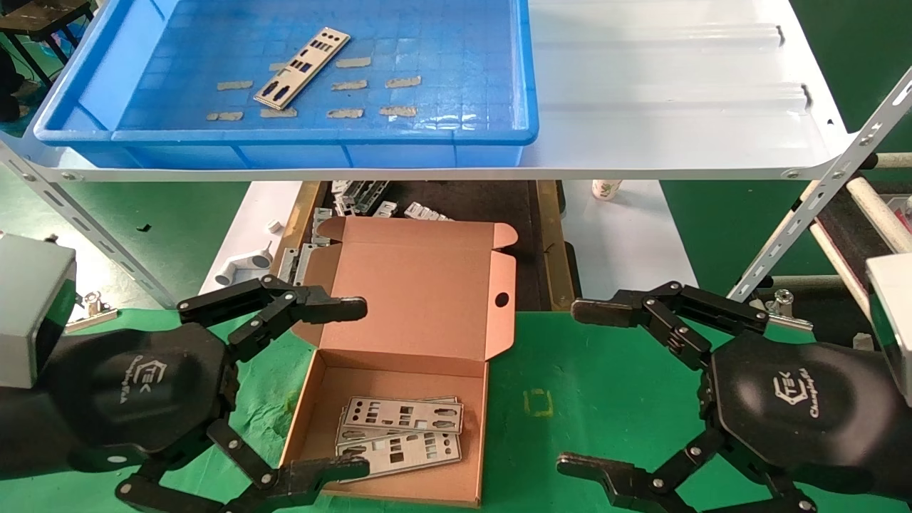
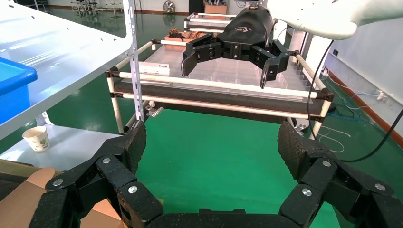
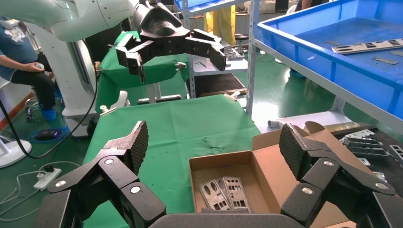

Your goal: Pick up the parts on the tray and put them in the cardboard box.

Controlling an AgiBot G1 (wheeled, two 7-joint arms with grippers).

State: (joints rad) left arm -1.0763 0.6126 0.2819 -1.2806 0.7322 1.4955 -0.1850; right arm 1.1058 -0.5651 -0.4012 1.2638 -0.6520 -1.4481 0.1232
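**Both grippers wide open and empty beside the box**

My left gripper hangs high over the green mat, its jaws spread wide with nothing between them. Its far fingertip is in the air well above the box's raised lid and its near fingertip reaches over the front left corner of the cardboard box. My right gripper hovers on the other side of the box, jaws just as wide, holding nothing; bare green mat lies between it and the box's right wall, so there is open room there.

The box stands open at the mat's near middle, lid tipped back, with a round hole near the lid's right edge. A few parts lie stacked flat on its floor toward the front; how many I cannot count, as they overlap.

Beyond the lid, a dark recessed bin holds a jumble of grey brackets, partly hidden by the lid and by the shelf above. A white pipe fitting lies to the left of it.

Higher up, the white shelf carries the tray on its left half; the shelf's right half is bare. One part lies diagonally on the tray's floor near the middle of its width, among scraps of tan tape. The tray's far rim is cut off from the head view.
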